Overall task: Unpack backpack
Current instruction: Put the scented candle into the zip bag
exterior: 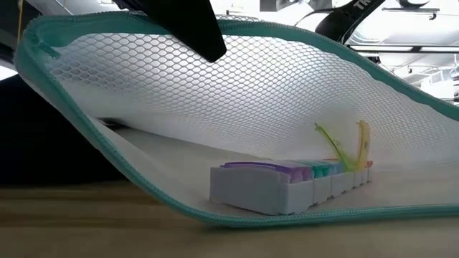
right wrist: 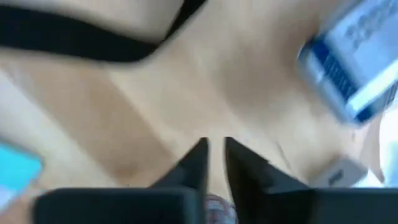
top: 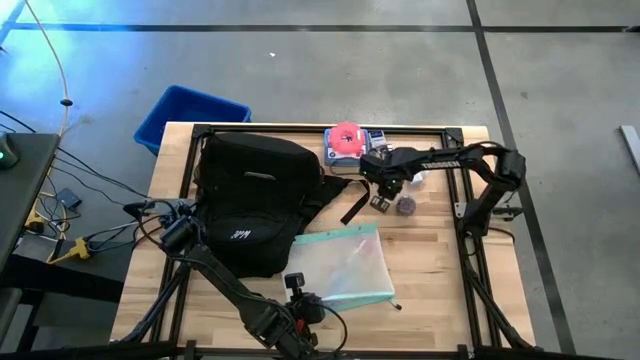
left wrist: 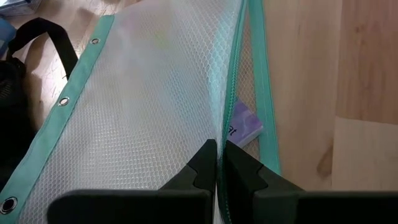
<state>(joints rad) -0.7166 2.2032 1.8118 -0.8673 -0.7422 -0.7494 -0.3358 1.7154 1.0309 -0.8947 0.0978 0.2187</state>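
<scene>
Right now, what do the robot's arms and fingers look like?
Both arms are dark, almost black, built of jointed tube sections. The right arm carries white lettering along one link. The left arm has black cables near its base. Each gripper's fingers are black, blocky wedges that narrow toward the tips.

Taking the backpack (top: 255, 205) as landmark: it fills the table's (top: 440, 260) left half. Its strap (top: 352, 205) trails right across the wood. Right of it, near the front, a mesh pouch (top: 345, 262) blocks the way, its lip pinched up by the left gripper (left wrist: 217, 163). Beyond the strap, the right gripper (top: 385, 190) and small items crowd the far edge. The front right corner lies bare.
</scene>
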